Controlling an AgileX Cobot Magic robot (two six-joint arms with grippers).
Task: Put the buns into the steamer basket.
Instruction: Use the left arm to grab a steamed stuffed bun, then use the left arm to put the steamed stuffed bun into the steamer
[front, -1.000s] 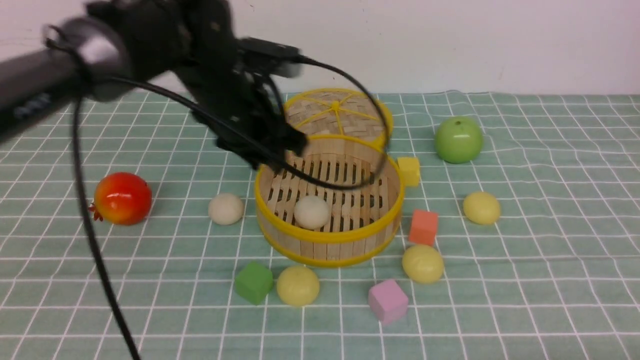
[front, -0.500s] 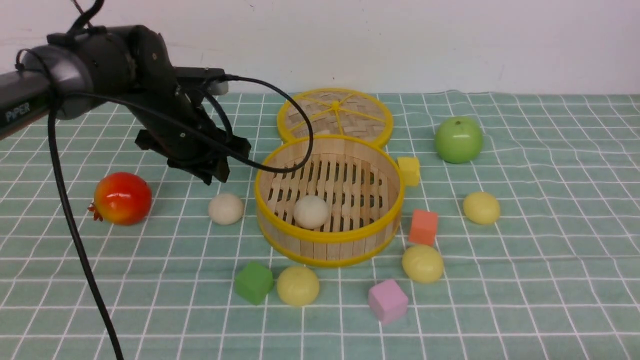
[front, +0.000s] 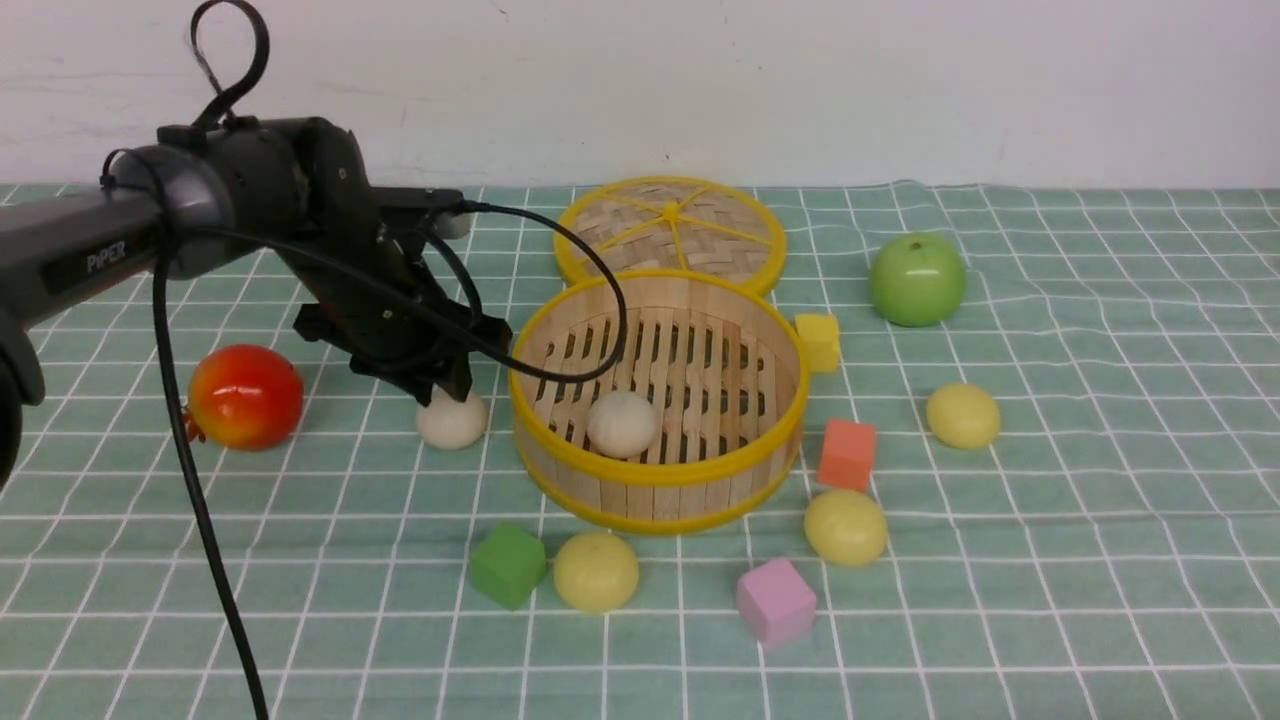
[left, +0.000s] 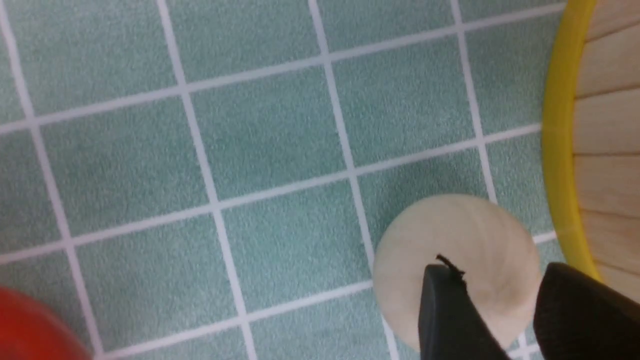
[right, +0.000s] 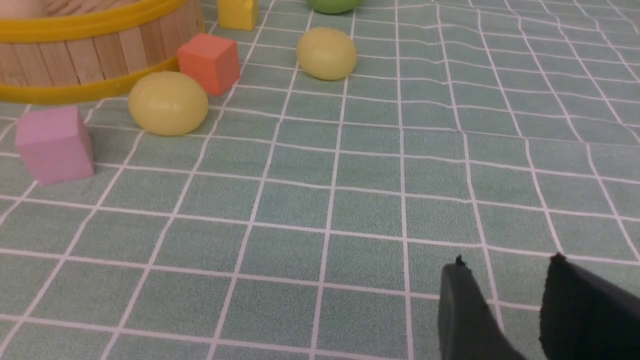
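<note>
Green-checked cloth covers the tabletop (front: 1100, 560), with a plain white wall behind. Just right of the frame's centre stands the steamer basket (front: 655, 478). The first beige bun (front: 623, 423) rests on its slatted floor, towards the near wall. The second beige bun (front: 452, 422) lies on the cloth just left of the basket, close to its wall but apart from it.

At centre left, the left hand (front: 447, 383) points down directly over that bun. Its wrist camera shows the two dark fingers (left: 445, 310) a narrow way apart and holding nothing, with the bun's top seen between and beyond them. Whether the tips touch the bun I cannot tell.

Three more buns lie outside the basket. The lower yellow bun (front: 596, 571) sits beside a green cube (front: 508, 565) below the basket. The middle yellow bun (front: 846, 527) is at the basket's lower right, between an orange cube (front: 846, 454) and a pink cube (front: 775, 602). The right yellow bun (front: 963, 416) lies further right.

A woven lid (front: 670, 225) lies behind the basket and a yellow cube (front: 818, 342) just beside its right rim. A green apple (front: 917, 280) is at upper right and a red pomegranate (front: 245, 397) at the left.

The right hand (right: 500, 265) shows only in its own wrist camera, over bare cloth, its fingers a narrow way apart and empty.
</note>
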